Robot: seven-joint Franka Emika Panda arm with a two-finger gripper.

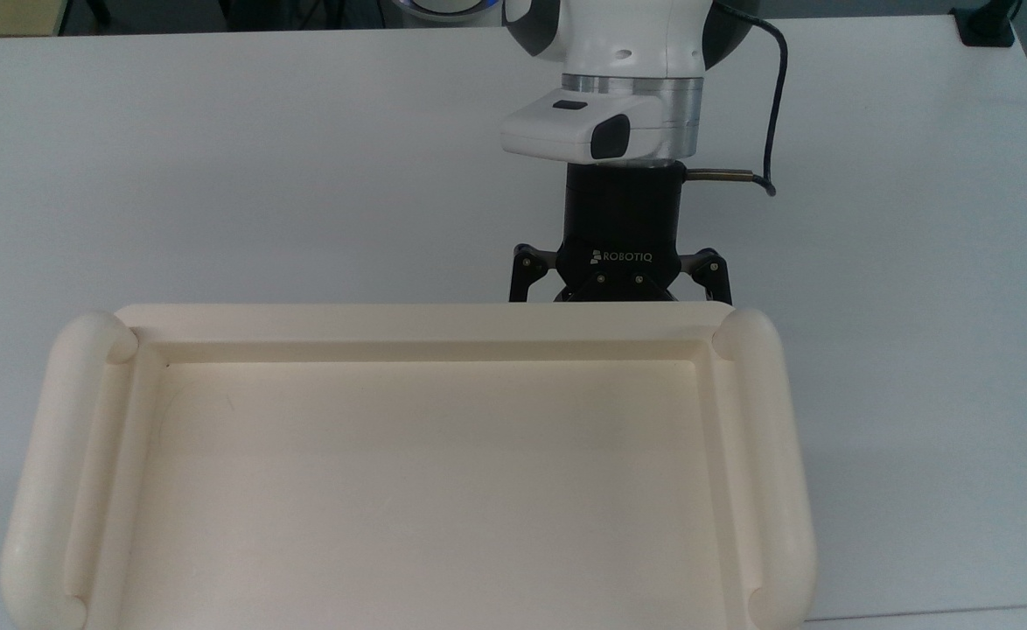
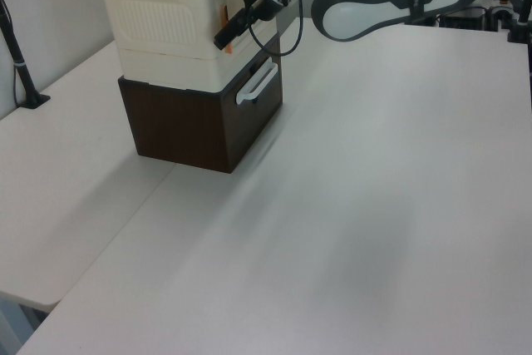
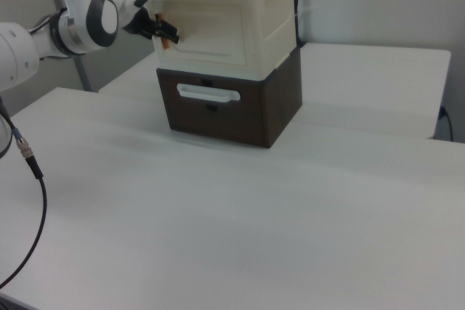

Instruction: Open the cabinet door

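white arm (image 1: 632, 52) with grey joints, black cable (image 1: 774, 105), black robotiq-marked hand (image 1: 620, 289)

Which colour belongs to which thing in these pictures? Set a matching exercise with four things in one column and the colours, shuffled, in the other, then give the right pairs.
Things
1. cabinet
2. drawer unit under the cabinet
3. end effector
4. table

Colours
A. dark brown
B. pale grey
C. cream
D. black

Pairs: 1-C, 2-A, 3-D, 4-B
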